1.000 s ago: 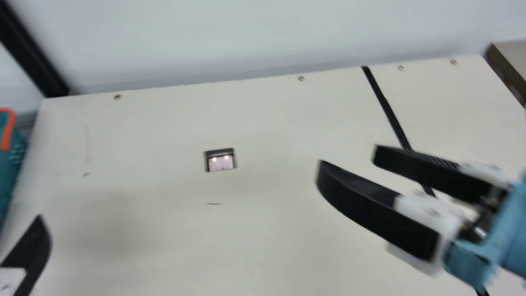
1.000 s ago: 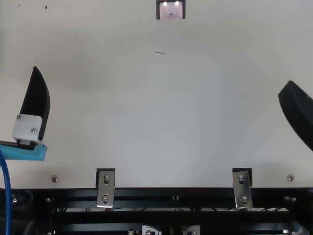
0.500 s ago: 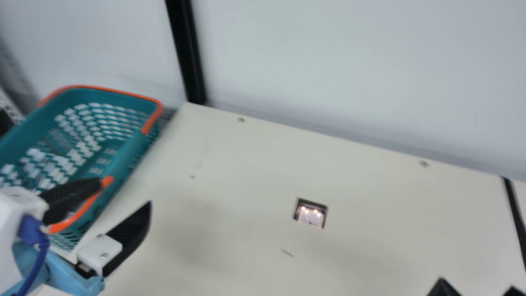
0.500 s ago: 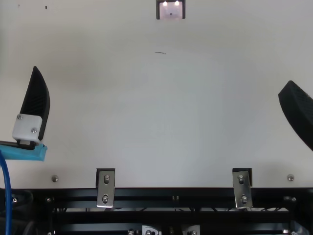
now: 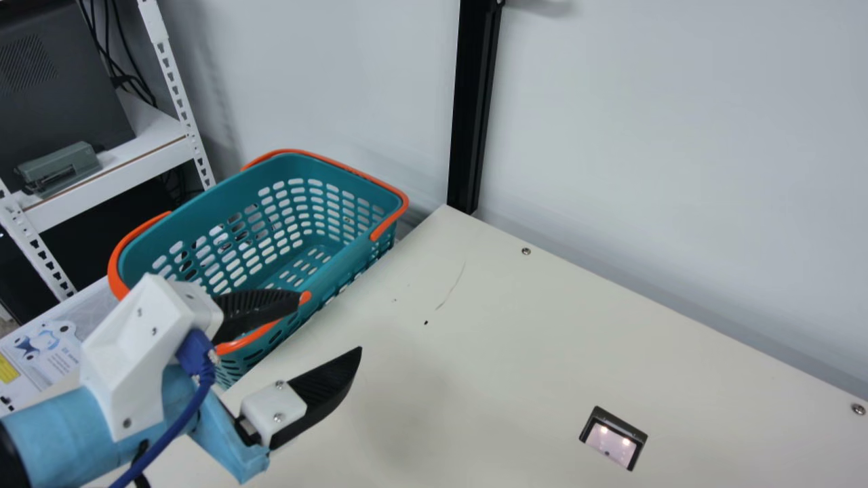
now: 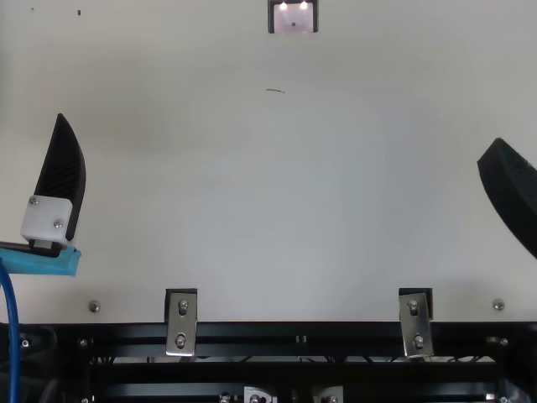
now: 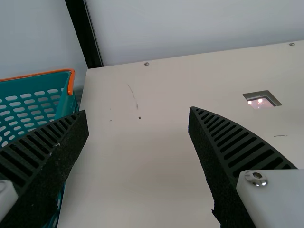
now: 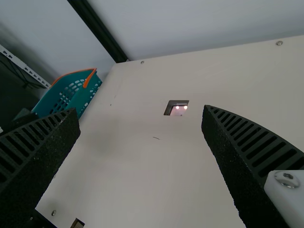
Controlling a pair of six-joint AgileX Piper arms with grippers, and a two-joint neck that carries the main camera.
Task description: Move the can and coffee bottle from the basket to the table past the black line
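Observation:
In the main view the teal basket (image 5: pixel 224 200) with orange handles stands beside the table's left edge; the visible part of its slotted floor is bare, while its near end is partly hidden by my left arm. My left gripper (image 5: pixel 330 322) is open there, one finger over the basket's near rim and the other above the table. Nothing is between the fingers of the left gripper (image 7: pixel 138 112) in its wrist view. At the top view's right edge is part of my right gripper (image 6: pixel 510 195). The right wrist view has the right gripper (image 8: pixel 141 111) wide apart over the table, holding nothing.
A small square recess (image 5: pixel 614 440) with lights is set into the cream table (image 5: pixel 475 379). Behind the table's far-left corner rises a black post (image 5: pixel 475 102). A white shelf rack (image 5: pixel 176 88) with a dark device stands left of the basket.
The neck camera has turned left, bringing the whole basket and the shelf rack into the main view. Both grippers keep their places in the top view.

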